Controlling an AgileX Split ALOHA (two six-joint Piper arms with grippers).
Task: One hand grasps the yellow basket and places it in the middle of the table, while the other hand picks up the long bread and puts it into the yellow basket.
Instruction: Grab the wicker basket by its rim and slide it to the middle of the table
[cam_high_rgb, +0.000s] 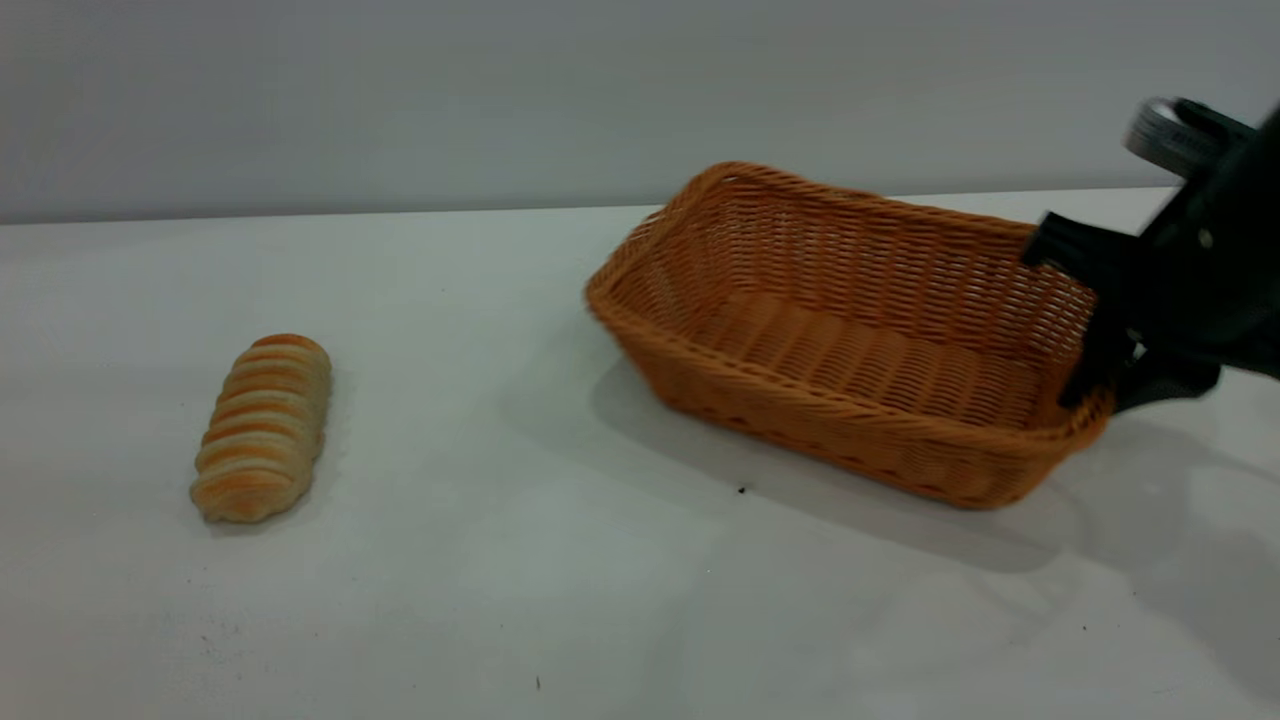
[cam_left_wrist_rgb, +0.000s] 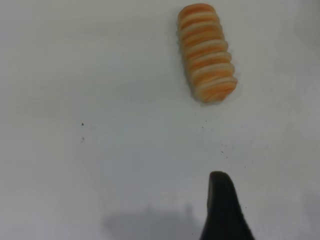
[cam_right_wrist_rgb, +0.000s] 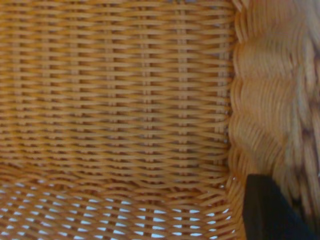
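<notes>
Exterior view: my right gripper (cam_high_rgb: 1095, 350) clamps the orange-tan woven wicker basket (cam_high_rgb: 850, 340) at its rim, basket tilted, unplaced; striped long bread (cam_high_rgb: 262, 428) untouched; left gripper's (cam_left_wrist_rgb: 225, 210) opening I cannot tell.

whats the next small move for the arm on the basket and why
Probably keep the grip and carry the yellow basket a little further toward the middle of the table. The right gripper straddles its right-end rim, one finger inside and one outside, and the basket sits tilted, well right of centre. The long bread lies far left, untouched; the left gripper hangs above the table short of it.
</notes>
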